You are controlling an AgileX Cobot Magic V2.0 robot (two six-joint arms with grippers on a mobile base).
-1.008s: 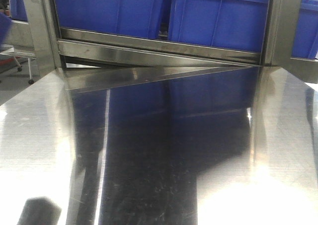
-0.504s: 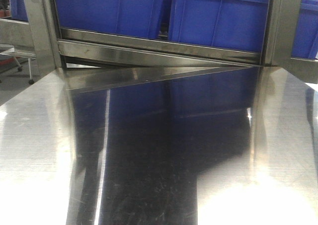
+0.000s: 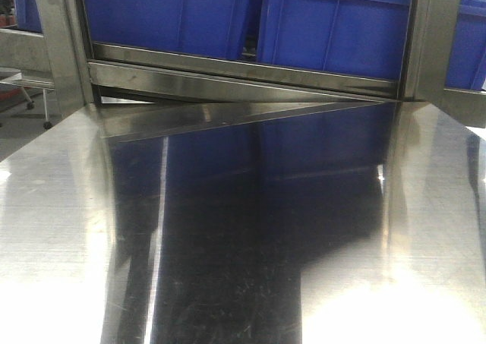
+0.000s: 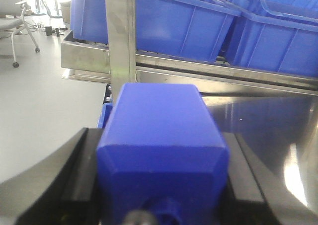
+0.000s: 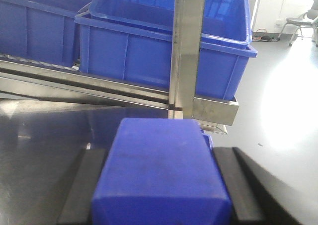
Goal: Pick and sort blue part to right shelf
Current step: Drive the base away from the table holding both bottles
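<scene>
Front-facing view: steel table (image 3: 45, 207) meets shelf (image 3: 228, 82); wrist views: left fingers (image 4: 59, 170) grip blue part (image 4: 159, 130), right fingers (image 5: 82, 185) blue block (image 5: 161, 165).

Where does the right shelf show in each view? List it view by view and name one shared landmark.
Front view: the right shelf spans the top, with blue bins above its steel rail.
Left wrist view: across the top, behind a held blue block.
Right wrist view: top left and centre, behind another held blue block.
Shared landmark: the shiny steel table in front of the rail.
</scene>
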